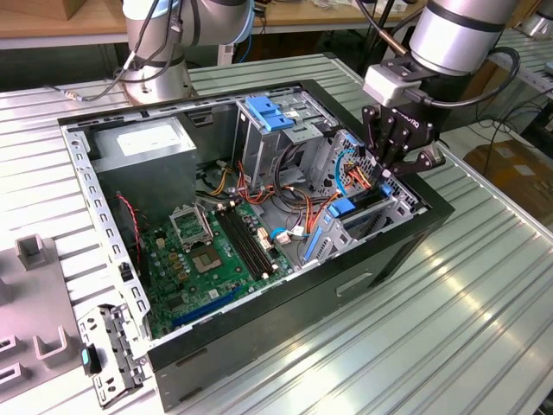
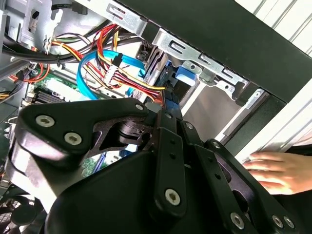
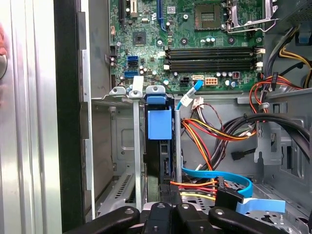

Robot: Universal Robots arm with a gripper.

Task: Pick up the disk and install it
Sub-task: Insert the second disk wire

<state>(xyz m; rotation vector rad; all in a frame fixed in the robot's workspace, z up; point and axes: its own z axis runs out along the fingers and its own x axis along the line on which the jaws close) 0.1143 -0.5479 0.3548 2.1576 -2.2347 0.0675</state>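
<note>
One black jointed claw (image 1: 399,164) above blue-railed disk (image 3: 159,146); ribbed metal table (image 1: 484,285).

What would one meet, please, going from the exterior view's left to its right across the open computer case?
Grey power-supply box → green motherboard → blue plastic handle atop the drive cage → gripper over the disk bay → bare metal table.

My hand (image 1: 399,164): matt black metal links, bright screw heads. Computer case (image 1: 346,285): black painted outside, bare dull sheet steel inside. Disk (image 3: 159,146): smooth blue plastic tab. Surface (image 1: 449,346): ribbed aluminium, glossy. Motherboard (image 1: 207,259): green, faint sheen.
</note>
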